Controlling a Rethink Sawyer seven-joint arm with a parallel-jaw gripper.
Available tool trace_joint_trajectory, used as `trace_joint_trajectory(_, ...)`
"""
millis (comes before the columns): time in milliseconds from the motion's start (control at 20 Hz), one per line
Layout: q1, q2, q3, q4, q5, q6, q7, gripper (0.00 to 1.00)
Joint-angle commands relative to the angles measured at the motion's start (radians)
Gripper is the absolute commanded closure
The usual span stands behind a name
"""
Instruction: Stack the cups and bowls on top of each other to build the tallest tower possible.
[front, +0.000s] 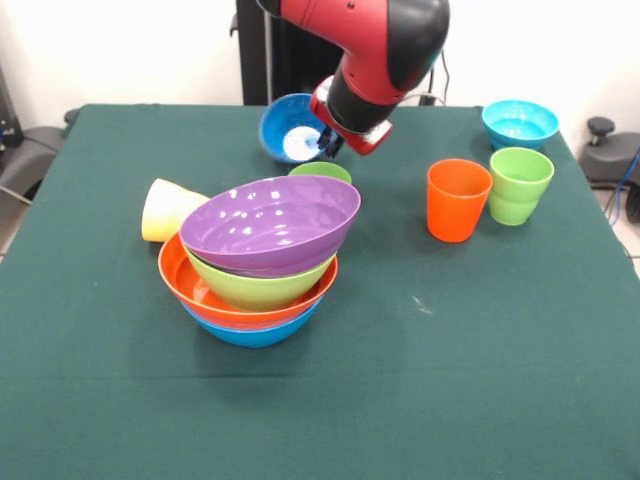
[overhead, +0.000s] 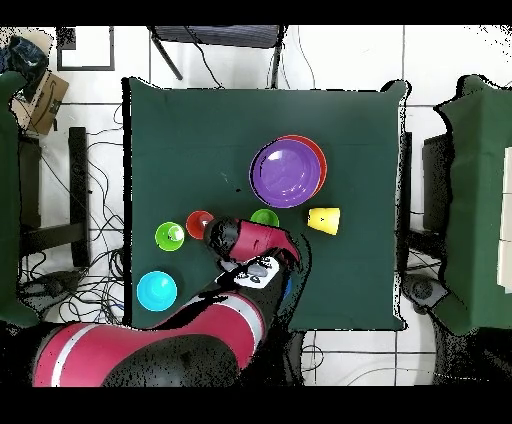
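- Hovering: gripper (front: 330, 143) hangs over the far middle of the surface (front: 480, 340), at the rim of the dark blue bowl (front: 290, 128); only dark tips show under the red wrist, so can't tell if spread or pressed together, or whether anything is pinched.
- Just below and in front: green cup (front: 321, 171), only its rim visible behind the tower (front: 258, 258). Unlikely next pick, judging by gripper position.
- Tower near centre, nearer the camera than the gripper: blue bowl (front: 252, 333) lowest, then orange bowl (front: 215, 298), lime green bowl (front: 258, 287), purple bowl (front: 268, 225) on top, tilted. Nested, so little height gained; tilt could slide under added load.
- Yellow cup (front: 165, 209) on its side, touching the tower's edge.
- Orange cup (front: 457, 199) and light green cup (front: 519, 184) upright, side by side, well apart from the gripper.
- Turquoise bowl (front: 519, 122) at far corner, unstacked.
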Motion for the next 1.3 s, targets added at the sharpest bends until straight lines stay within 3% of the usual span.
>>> trace_joint_trajectory(50, 0.021, 0.003, 0.089, 0.020, 0.054, -0.075, 0.222, 1.00)
trace_joint_trajectory(550, 0.040, -0.008, 0.080, 0.026, 0.063, -0.058, 0.229, 1.00)
trace_joint_trajectory(1300, 0.087, -0.184, -0.050, -0.018, 0.000, 0.220, 0.159, 1.00)
